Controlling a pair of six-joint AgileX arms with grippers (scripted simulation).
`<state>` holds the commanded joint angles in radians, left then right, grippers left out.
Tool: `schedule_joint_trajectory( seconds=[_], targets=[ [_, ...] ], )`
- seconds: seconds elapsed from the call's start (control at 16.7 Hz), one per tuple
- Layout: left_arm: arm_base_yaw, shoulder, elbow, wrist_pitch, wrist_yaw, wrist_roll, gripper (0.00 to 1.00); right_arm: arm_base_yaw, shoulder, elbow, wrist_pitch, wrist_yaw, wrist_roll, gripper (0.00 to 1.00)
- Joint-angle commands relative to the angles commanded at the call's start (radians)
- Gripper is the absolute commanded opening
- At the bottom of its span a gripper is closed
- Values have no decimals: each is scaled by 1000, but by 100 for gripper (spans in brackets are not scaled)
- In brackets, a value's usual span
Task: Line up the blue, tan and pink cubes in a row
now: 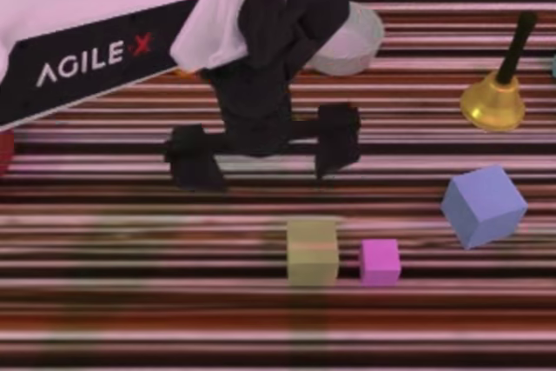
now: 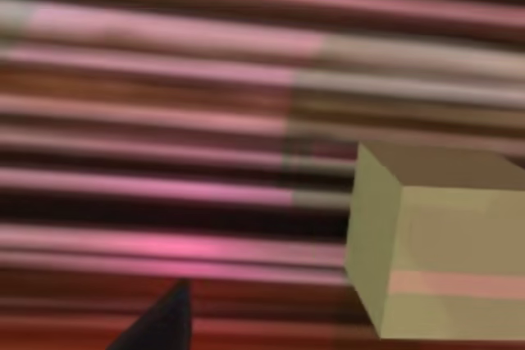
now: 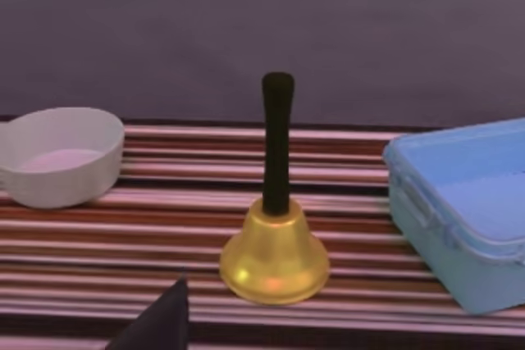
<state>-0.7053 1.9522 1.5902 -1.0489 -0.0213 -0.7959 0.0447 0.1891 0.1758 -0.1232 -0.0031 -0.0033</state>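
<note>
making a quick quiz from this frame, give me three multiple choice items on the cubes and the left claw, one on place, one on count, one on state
1. What sits directly right of the tan cube in the top view?
A. pink cube
B. bell
C. bowl

2. How many cubes lie on the table?
A. two
B. three
C. four

3. What state is the left claw in?
A. shut on the tan cube
B. shut on the blue cube
C. open, holding nothing

Answers:
1. A, the pink cube lies just beside the tan one.
2. B, tan, pink and the blue cube farther right.
3. C, its fingers stand wide apart above the tan cube.
</note>
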Motion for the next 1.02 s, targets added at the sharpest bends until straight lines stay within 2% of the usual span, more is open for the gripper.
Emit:
schedule_joint_trajectory(
  seconds=[0.42, 0.72, 1.02],
  targets=[
    [272, -660, -537, 321, -9, 147, 100, 76, 596, 430, -321, 5, -15, 100],
    [473, -1201, -996, 590, -10, 358, 100, 139, 1099, 755, -582, 9, -30, 100],
    [623, -1625, -1353, 831, 1, 586, 100, 194, 1488, 1043, -799, 9, -41, 100]
  ],
)
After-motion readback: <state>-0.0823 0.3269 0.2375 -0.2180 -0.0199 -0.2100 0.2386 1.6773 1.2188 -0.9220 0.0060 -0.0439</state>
